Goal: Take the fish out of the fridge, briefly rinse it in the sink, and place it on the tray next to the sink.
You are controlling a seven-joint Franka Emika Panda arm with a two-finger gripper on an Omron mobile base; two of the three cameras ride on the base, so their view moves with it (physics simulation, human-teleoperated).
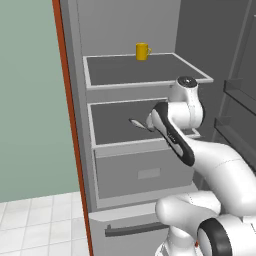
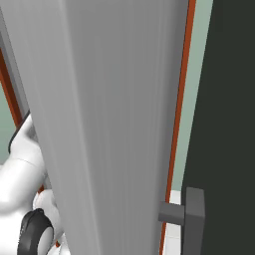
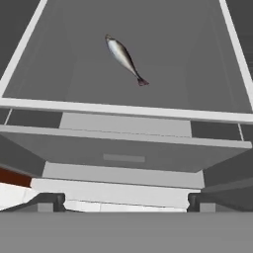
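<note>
1. One fish lies alone on the fridge's lower shelf, near the middle, well back from the front edge.
2. Your hand hovers before that shelf, fingertips spread wide, holding nothing.
3. A yellow mug stands at the upper shelf's back edge.

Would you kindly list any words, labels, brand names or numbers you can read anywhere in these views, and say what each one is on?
No readable text shows in any view.
The yellow mug is plain, with no print.
The fish and its fridge shelf carry no label.
The grey drawer has only a blank raised rectangle on its front, with no lettering.
The fridge door shows a bare grey surface.
</note>
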